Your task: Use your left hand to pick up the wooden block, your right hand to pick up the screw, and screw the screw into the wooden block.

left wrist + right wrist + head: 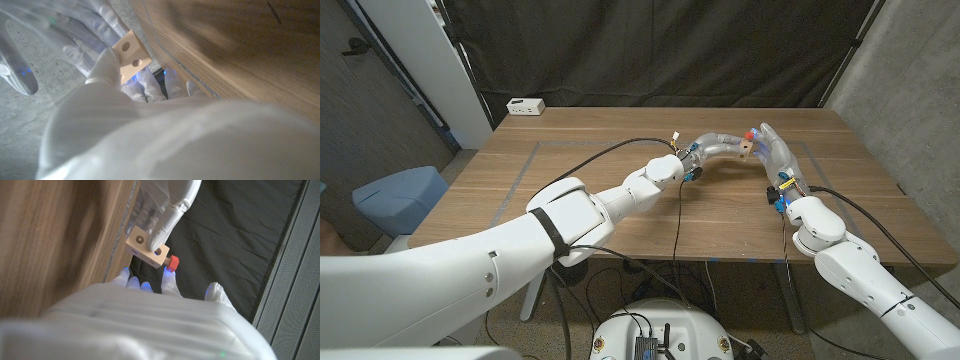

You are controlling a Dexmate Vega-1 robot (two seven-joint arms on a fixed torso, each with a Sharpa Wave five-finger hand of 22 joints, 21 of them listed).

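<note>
Wooden block point(147, 250) in left robot hand point(715, 146), red screw point(172, 262) seemingly touched by right robot hand point(772, 150)

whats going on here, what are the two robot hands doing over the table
The two hands meet above the far part of the wooden table. The left hand holds a small wooden block with holes in its face. A red-headed screw sticks out of one end of the block, with the right hand up against it. The right hand's fingers are not gripping the screw head.
</note>
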